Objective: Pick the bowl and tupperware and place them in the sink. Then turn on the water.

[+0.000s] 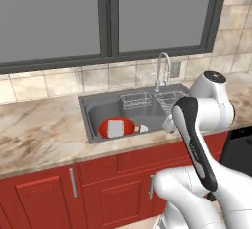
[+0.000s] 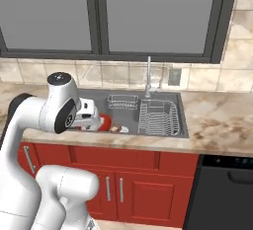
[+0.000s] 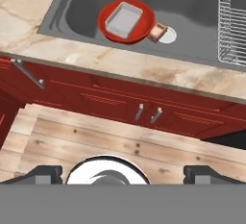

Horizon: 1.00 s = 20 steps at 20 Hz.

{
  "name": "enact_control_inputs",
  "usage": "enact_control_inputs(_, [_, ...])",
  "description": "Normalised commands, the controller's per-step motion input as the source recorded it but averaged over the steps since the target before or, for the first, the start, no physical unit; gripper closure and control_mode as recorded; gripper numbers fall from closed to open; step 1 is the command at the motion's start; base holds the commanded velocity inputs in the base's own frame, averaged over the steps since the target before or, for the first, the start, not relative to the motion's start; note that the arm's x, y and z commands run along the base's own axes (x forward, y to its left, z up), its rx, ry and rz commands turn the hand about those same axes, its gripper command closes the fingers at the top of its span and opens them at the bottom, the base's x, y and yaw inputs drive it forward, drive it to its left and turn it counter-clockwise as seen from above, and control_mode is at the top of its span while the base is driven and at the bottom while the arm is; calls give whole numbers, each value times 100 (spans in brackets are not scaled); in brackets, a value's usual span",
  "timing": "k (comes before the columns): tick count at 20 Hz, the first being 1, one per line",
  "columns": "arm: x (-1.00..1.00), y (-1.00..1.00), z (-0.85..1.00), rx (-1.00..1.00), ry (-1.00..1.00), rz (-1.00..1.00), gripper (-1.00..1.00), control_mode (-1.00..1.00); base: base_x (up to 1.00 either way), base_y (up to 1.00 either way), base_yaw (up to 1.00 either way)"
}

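The red bowl [image 1: 129,125] [image 3: 109,28] rests on the floor of the grey sink [image 1: 98,111] [image 2: 132,119] [image 3: 80,9], at its left front. The light grey tupperware [image 1: 116,128] [image 3: 124,19] lies inside the bowl. A sliver of the bowl [image 2: 105,122] peeks out beside my white hand [image 2: 89,114]. My gripper [image 3: 125,175] is open with nothing between its fingertips [image 3: 45,174]; it hangs in front of the counter edge, well short of the bowl. The chrome faucet [image 1: 162,70] [image 2: 148,76] stands behind the basin. No water shows at its spout.
A small brown object lies on the white drain right of the bowl. A small wire rack [image 1: 136,100] [image 2: 122,101] and a dish rack [image 2: 158,117] [image 3: 233,21] fill the sink's back and right. Red cabinets [image 3: 110,98] and a wooden floor lie below; a dishwasher [image 2: 225,189] stands at right.
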Motion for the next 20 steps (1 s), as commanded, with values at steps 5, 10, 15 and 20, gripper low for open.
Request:
enact_control_inputs(5, [0,0,0,0,0,0,-100,100,32,-77,12])
enact_control_inputs(10, [0,0,0,0,0,0,-100,100,29,-78,5])
enact_control_inputs(15, [0,0,0,0,0,0,-100,100,38,-37,3])
enact_control_inputs(20, [0,0,0,0,0,0,-100,100,57,0,0])
